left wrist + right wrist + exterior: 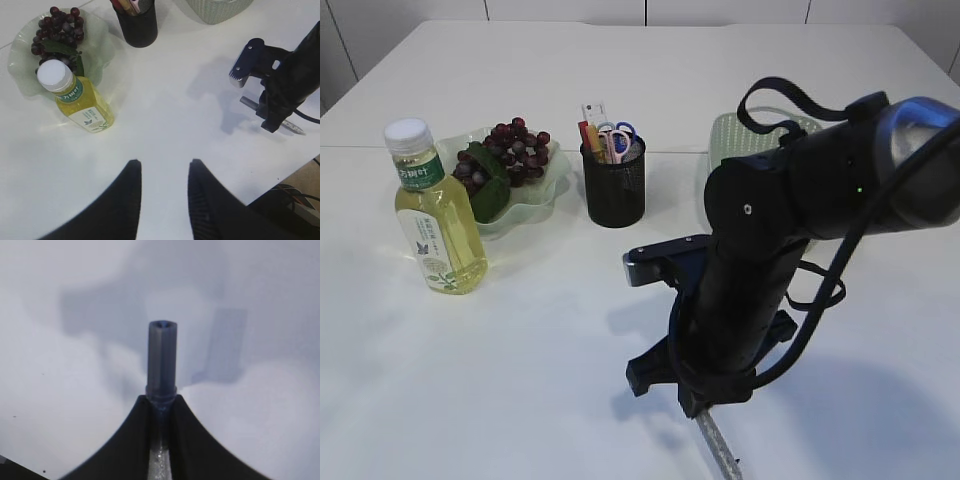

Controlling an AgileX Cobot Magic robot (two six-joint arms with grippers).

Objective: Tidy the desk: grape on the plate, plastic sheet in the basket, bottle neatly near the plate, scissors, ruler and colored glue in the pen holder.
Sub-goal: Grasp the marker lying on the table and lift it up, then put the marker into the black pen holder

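Note:
My right gripper is shut on a grey glitter colored glue pen, whose cap sticks out past the fingertips. In the exterior view the pen pokes out below the right arm at the front of the table. My left gripper hangs open and empty above bare table. The grape bunch lies on the green plate, and the yellow bottle stands upright just in front of it. Scissors and ruler stand in the black mesh pen holder. The plastic sheet is hidden.
A pale green basket sits behind the right arm, mostly covered by it. The right arm fills the right side of the left wrist view. The table's front edge is close to that arm.

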